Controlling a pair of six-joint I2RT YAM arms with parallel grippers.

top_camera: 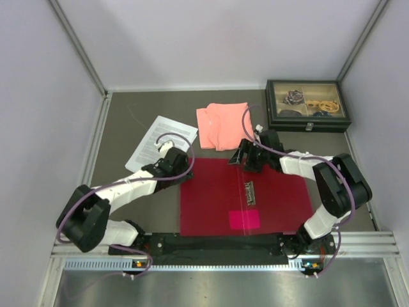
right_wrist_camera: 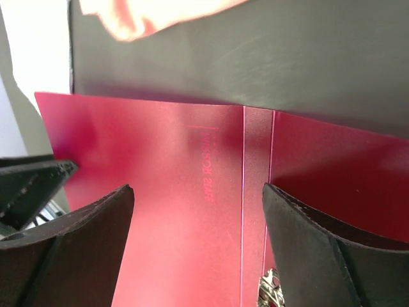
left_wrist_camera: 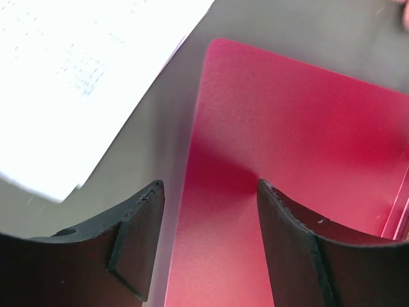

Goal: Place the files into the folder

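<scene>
On the dark grey tabletop (top_camera: 361,153), a flat crimson-red plastic folder (top_camera: 217,198) lies opened out in front of both arm bases. A thin stack of white printed paper sheets (top_camera: 156,142) rests just beyond its far left corner, outside it.

The overhead view shows a salmon-pink folded cloth (top_camera: 220,125) past the folder's far edge. It also shows a black glass-lidded box (top_camera: 287,123) in the far right corner and a small metal clip (top_camera: 249,192) along the folder's spine.

The left wrist camera shows the left gripper (left_wrist_camera: 208,188) with its fingers apart, straddling the folder's (left_wrist_camera: 287,128) left edge and pinching nothing. The sheets (left_wrist_camera: 77,77) lie close beside it.

The right wrist camera shows the right gripper (right_wrist_camera: 198,192) spread wide above the spine, also holding nothing. Faint lettering reads on the red plastic (right_wrist_camera: 160,147), and a corner of the cloth (right_wrist_camera: 140,13) shows at the top.

Pale lilac walls enclose the table.
</scene>
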